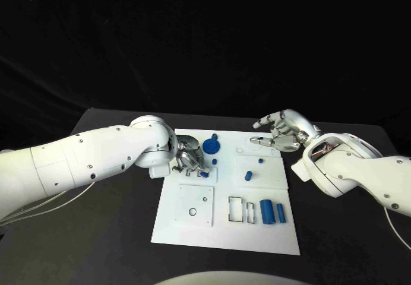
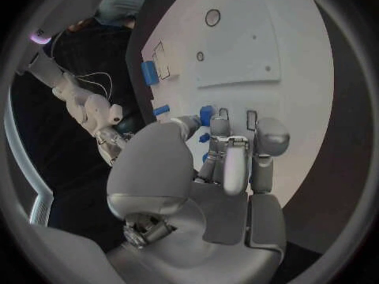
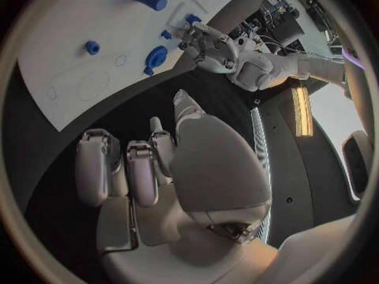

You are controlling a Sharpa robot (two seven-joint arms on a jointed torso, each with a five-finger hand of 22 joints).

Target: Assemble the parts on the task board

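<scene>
The white task board (image 1: 257, 231) lies in the middle of the black table. My left hand (image 1: 190, 155) reaches down onto its far left part. Its thumb and fingertips (image 2: 220, 127) close around a small blue part (image 2: 207, 114) standing on the board. A round blue gear-like part (image 1: 211, 145) lies just beyond that hand. A small blue piece (image 1: 259, 160) and a blue peg (image 1: 249, 175) stand mid-board. Two blue cylinders (image 1: 273, 211) lie side by side toward the near right. My right hand (image 1: 281, 132) hovers over the board's far right edge, fingers loosely bent, holding nothing.
Rectangular cut-outs (image 1: 240, 210) sit beside the cylinders, and a square plate with holes (image 1: 195, 205) lies near the board's left side. Black table (image 1: 103, 237) surrounds the board. In the right wrist view the gear (image 3: 155, 58) and my left hand (image 3: 209, 44) lie ahead.
</scene>
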